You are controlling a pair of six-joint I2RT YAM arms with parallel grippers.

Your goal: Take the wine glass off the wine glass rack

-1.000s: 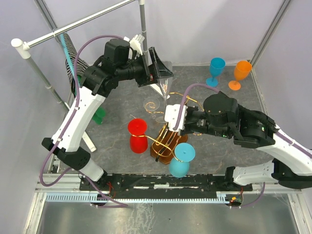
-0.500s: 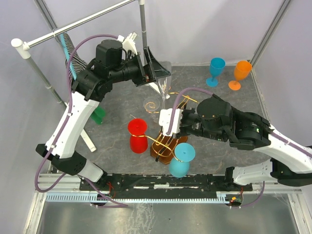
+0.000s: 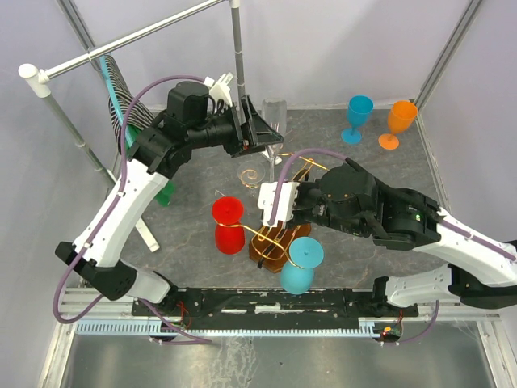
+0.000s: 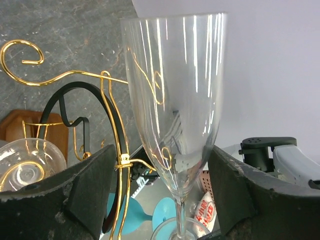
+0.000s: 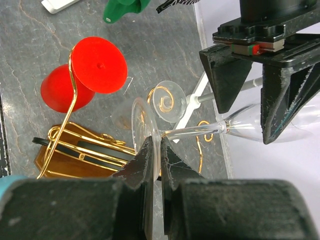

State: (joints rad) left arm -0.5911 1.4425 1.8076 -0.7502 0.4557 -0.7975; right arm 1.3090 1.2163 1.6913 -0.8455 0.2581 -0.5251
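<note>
Reach from both sides is seen at the wine glass rack (image 3: 271, 242): the left arm is arched up from its base and bent over toward the centre, while the right arm is stretched low and leftward across the table (image 3: 194, 174). The left gripper (image 4: 162, 187) is spread wide, its fingers (image 4: 85, 190) set to either side of the wine glass (image 4: 175, 100) bowl with a gap on each side — nothing is gripped. The right gripper (image 5: 159, 146) is pinched on the rim of that glass's foot, the stem lying level across a gold curl of the rack. Six glasses are counted — the held one, a second clear glass (image 5: 168, 101), a red glass (image 3: 229, 222) and a turquoise glass (image 3: 300, 263) at the rack, and a blue glass (image 3: 357, 117) and an orange glass (image 3: 399, 123) stood side by side at the far right
</note>
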